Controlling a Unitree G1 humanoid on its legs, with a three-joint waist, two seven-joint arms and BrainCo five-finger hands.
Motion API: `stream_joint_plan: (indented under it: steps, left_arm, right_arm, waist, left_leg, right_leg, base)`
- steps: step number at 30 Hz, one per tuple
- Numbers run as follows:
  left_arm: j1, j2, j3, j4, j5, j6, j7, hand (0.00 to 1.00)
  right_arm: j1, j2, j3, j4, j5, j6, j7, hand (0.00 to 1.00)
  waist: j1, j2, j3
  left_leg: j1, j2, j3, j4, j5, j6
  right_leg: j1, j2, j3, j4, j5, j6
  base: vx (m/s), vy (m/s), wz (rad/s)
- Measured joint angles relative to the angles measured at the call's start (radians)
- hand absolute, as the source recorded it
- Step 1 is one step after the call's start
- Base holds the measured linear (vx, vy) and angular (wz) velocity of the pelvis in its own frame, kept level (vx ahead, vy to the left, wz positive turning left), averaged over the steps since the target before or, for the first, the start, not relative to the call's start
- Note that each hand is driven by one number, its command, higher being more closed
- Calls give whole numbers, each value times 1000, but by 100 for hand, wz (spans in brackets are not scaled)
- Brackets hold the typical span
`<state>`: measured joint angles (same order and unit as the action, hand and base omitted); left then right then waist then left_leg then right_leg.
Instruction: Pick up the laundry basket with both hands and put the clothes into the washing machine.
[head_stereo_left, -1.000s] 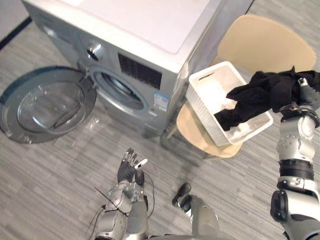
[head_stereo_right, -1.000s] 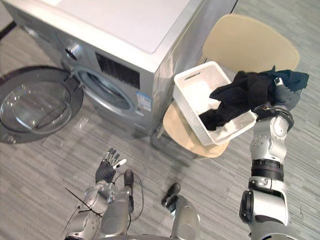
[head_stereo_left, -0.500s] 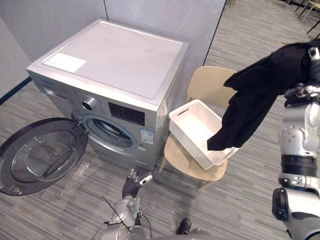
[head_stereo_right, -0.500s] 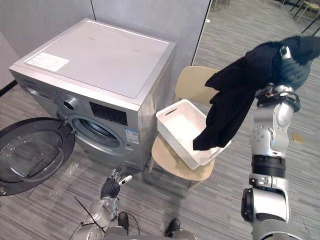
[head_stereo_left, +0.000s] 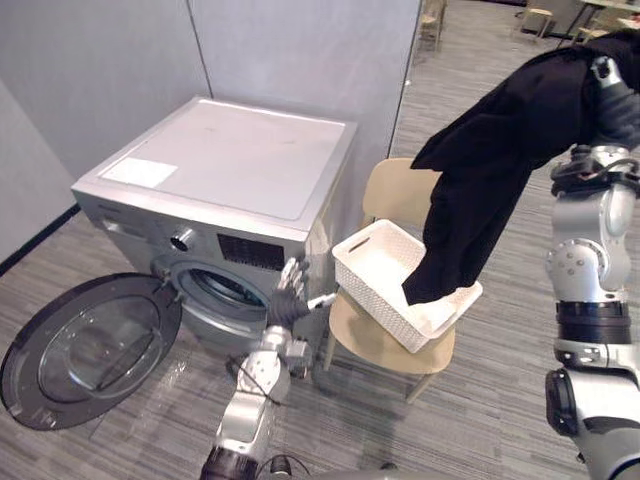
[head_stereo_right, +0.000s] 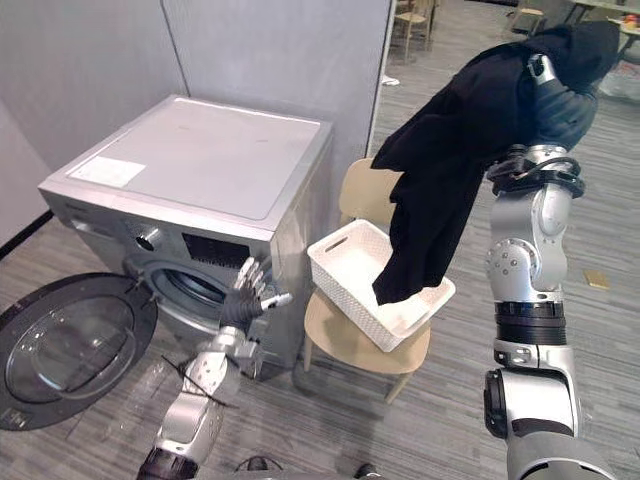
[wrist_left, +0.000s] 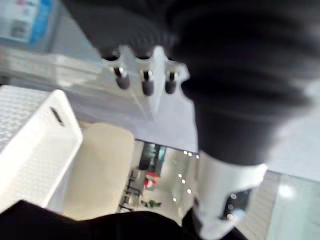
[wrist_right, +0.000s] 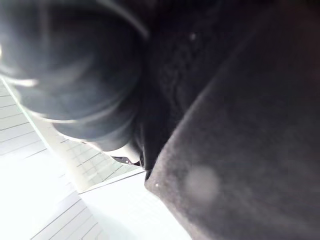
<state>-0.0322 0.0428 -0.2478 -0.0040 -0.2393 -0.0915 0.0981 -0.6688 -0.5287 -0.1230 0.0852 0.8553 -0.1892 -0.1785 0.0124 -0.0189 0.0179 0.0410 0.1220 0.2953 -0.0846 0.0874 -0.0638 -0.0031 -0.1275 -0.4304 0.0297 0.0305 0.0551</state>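
The left hand keeps its fingers straight, in a row, in the air. Past them the white laundry basket stands on a beige chair. A black cloth shows just beside the basket.

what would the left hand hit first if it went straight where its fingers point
Likely the washing machine, near its front right edge; the left hand looks close to it, but depth is unclear.
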Motion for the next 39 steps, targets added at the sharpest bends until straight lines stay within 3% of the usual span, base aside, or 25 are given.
stream_joint_plan:
  steps: [11,20,36,37,39]
  left_arm:
    - [-219,20,-74,6,64,-9,40,0]
    - [-384,45,-132,190,72,-6,54,0]
    - [-671,67,-379,538,15,17,-74,0]
    - [-681,63,-379,548,14,17,-74,100]
    - [-719,54,-380,574,14,18,-74,100]
  right_arm:
    - [31,51,124,-72,21,37,52,100]
    - [32,53,192,-96,42,43,56,100]
    - [-27,66,327,-126,76,46,87,100]
    - [-34,70,330,-126,77,46,87,100]
    - [-53,81,332,-126,77,46,87,100]
  waist:
    - [-53,6,-3]
    - [-53,6,-3]
    - [-110,1,-2]
    - [-110,0,-2]
    - [-113,-2,0]
  left_leg:
    - [17,5,64,-7,-3,-4]
    - [23,6,97,-8,-7,-10]
    - [23,19,193,-10,-16,-23]
    - [23,19,201,-10,-17,-23]
    - [24,19,226,-9,-19,-25]
  right_leg:
    - [-3,21,63,-53,39,-7]
    - [-12,27,99,-70,57,-10]
    - [-65,55,205,-96,92,-25]
    - [-69,56,214,-98,96,-26]
    - [-84,58,242,-102,107,-28]
  base:
    - [18,-1,-19]
    - [14,-2,-11]
    - [12,-18,-21]
    - [-1,-10,-44]
    - [-3,-6,-38]
